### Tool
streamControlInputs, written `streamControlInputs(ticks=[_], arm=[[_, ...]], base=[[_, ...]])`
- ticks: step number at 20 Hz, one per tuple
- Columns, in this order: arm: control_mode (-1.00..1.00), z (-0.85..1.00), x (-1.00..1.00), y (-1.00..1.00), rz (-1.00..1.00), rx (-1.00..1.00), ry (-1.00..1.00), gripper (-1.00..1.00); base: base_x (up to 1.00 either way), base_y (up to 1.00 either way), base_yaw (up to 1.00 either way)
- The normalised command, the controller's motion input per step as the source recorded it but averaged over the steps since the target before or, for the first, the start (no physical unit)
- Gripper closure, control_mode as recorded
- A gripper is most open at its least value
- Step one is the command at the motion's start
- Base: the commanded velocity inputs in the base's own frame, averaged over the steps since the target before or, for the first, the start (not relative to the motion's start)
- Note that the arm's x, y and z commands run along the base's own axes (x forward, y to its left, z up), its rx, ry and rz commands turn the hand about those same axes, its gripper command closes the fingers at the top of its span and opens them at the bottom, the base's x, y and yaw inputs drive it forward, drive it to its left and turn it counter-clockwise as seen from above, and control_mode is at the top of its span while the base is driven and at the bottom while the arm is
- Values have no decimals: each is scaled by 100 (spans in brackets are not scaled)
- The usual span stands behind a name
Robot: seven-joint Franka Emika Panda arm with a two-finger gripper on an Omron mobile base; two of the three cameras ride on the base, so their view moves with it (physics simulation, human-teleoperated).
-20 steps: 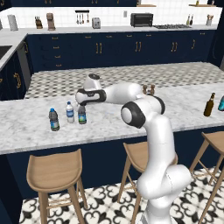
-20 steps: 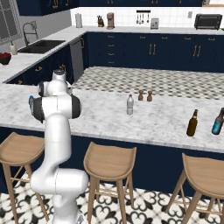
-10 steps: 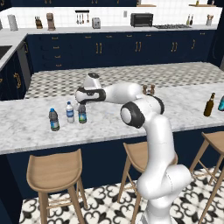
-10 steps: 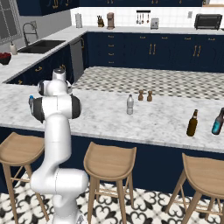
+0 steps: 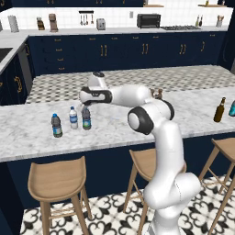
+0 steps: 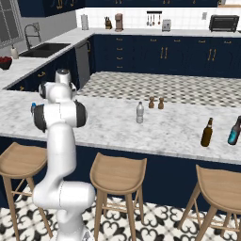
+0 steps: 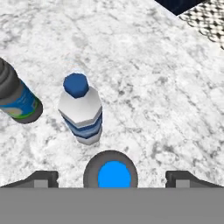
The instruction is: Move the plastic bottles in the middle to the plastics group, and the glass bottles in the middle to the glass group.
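1. My pincer (image 7: 113,177) is wide now. In the hand view its two tips stand well apart on either side of a blue cap and touch nothing. A moment ago it was clamped narrow, so it has just let go.
2. Right under it is the dark bottle with the blue cap (image 5: 86,118), standing upright on the bench (image 5: 27,137) with the pincer just above it.
3. Just to its left is the clear-white bottle (image 5: 73,118), and further left and nearer is the dark grey bottle (image 5: 56,126). All three are upright and apart, so I judge the first plastic bottle delivered to the plastics group.
4. The pale bottle with the whitish cap (image 6: 140,113) is still alone mid-bench, just near of the two wooden shakers (image 6: 151,102). I take it as the next pick, after I lift straight up to clear the cap.
5. At the far right end, the brown glass bottle (image 6: 206,133) stands just beside the teal bottle (image 6: 234,131), so the glass side looks settled to me.
6. The bench is pale marble with wooden stools (image 5: 57,176) along its near edge.
7. Beyond it are a patterned floor, navy cabinets, a sink (image 6: 42,49) on the left and a toaster oven (image 5: 148,20) on the far counter.
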Motion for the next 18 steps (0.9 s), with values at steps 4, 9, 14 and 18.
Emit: streamControlInputs(ticks=[4,9,14,18], arm=[[-100,52,-43,-36,-4,0,0,-100],[-100,30,-59,-48,-9,2,0,-100],[-100,6,-56,-66,-15,2,0,-100],[-100,0,-48,-79,-25,3,2,-100]], base=[[0,0,0],[0,0,0],[0,0,0],[0,0,0]])
